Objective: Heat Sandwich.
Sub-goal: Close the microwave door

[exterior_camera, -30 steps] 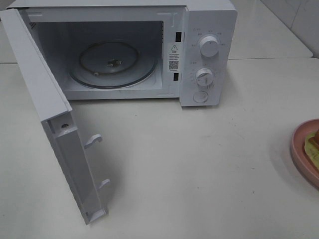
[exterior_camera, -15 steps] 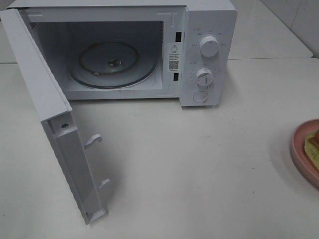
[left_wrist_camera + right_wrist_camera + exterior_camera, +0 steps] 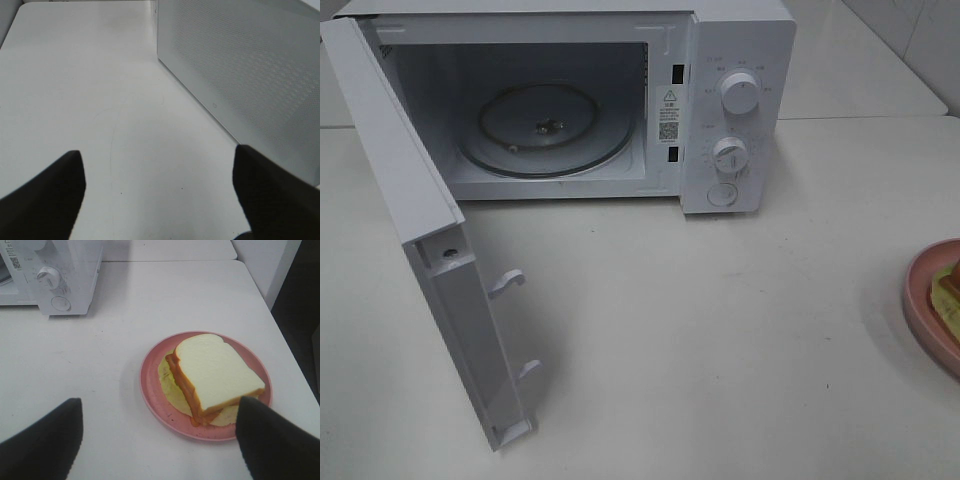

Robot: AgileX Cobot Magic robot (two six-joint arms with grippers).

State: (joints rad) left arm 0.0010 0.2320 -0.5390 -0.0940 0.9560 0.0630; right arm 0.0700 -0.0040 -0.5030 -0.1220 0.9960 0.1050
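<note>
two claws show only in my wrist views, and both look released, gripping nothing. the left claw has its dark fingers spread wide over bare white counter, with the perforated outer face of the microwave door standing just beside it. the right claw is spread just as wide and hovers above the counter near the pink plate; one finger edge overlaps the plate's rim in that view, but i can't tell if it touches. the sandwich lies on that plate, white bread on top, reddish filling along the cut side, pale lettuce spilling out underneath.

from the high camera neither arm is in sight. the plate sits at the far right edge of the counter, cut off by the frame, well apart from the microwave. the door is swung fully open toward me, and the glass turntable inside is bare. two knobs and a round button sit on the panel.
</note>
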